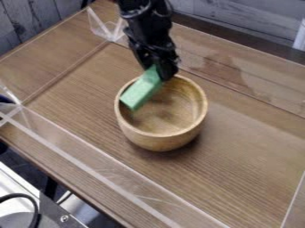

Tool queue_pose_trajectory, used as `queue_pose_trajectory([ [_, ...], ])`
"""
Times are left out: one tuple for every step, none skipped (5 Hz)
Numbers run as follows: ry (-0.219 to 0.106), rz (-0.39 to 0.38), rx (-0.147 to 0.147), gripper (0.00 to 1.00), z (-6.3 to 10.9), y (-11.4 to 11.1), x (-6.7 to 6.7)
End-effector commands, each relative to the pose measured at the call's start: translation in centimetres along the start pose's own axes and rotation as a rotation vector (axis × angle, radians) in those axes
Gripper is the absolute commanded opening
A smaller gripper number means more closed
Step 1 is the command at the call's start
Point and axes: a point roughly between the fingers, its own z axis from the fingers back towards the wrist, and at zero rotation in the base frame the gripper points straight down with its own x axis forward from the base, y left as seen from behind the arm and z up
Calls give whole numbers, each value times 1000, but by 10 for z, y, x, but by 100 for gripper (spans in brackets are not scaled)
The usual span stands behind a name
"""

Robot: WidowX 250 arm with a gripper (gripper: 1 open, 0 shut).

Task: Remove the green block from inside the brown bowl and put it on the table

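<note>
The green block (pixel 141 91) hangs tilted, its upper end clamped in my black gripper (pixel 160 69) and its lower end just inside the left rim of the brown bowl (pixel 162 136). The gripper points steeply down above the bowl's back-left edge and is shut on the block. The light wooden bowl stands on the table (pixel 70 93) near its middle, and nothing else shows in its pale inside. Whether the block's lower end touches the rim I cannot tell.
Low clear plastic walls edge the wood-grain top, with a corner piece (pixel 113 27) at the back and a long wall (pixel 84 151) along the front. Bare tabletop lies to the left (pixel 60 80) and right (pixel 256 125) of the bowl.
</note>
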Motion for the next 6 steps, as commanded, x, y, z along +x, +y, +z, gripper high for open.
queue_pose_trajectory([
  [-61, 11, 62, 0, 19, -13, 14],
  [-52, 12, 59, 0, 12, -17, 17],
  [-41, 13, 55, 0, 4, -21, 20],
  [-70, 8, 43, 0, -2, -38, 21],
  [-111, 3, 22, 0, -10, -63, 24],
  [-70, -13, 29, 0, -27, -80, 35],
])
